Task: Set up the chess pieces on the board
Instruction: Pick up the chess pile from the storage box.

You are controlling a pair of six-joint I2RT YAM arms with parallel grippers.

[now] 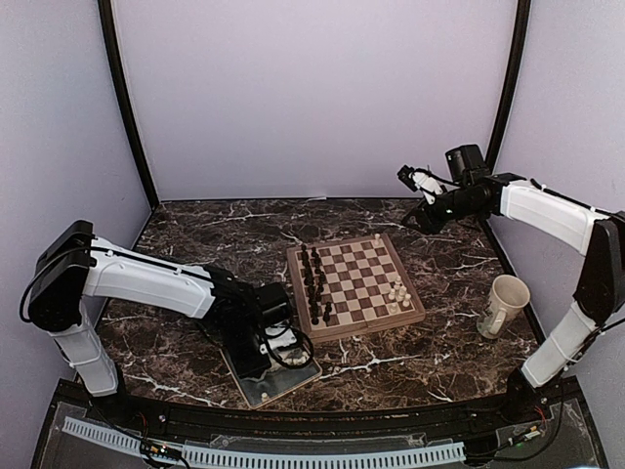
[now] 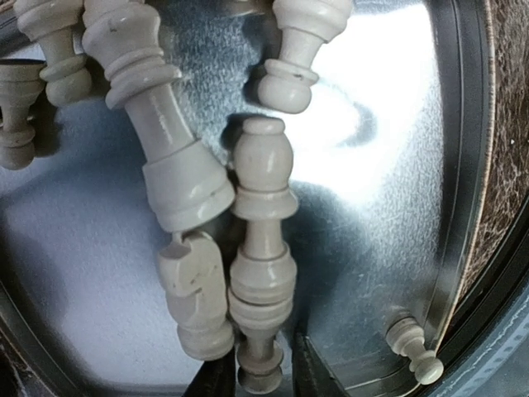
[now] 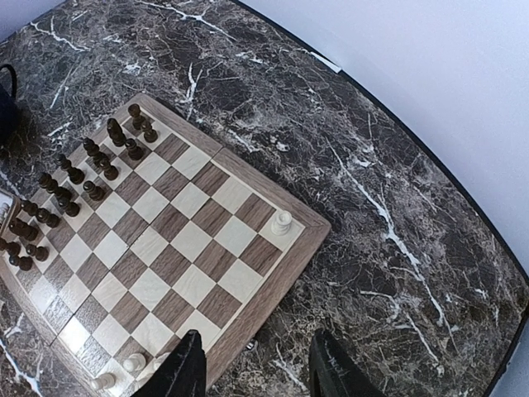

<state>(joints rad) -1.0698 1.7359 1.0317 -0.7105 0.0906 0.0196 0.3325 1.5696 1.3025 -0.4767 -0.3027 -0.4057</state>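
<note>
The whole dark marble-patterned table (image 1: 195, 239) is taken in from above and behind by the fixed camera. The square wooden chessboard with brown checks (image 1: 363, 281) is shared with the right wrist view, angled down from high. The grey metal tray (image 2: 372, 165) is seen very close by the left wrist camera.

Left pincer (image 2: 263, 379) cropped below; chess pieces (image 2: 178, 165) cropped above.

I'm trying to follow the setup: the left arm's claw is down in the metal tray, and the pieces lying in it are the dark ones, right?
Not the dark ones: the left wrist view shows the left gripper down in the metal tray, and the chess pieces lying in it are cream-white.
</note>
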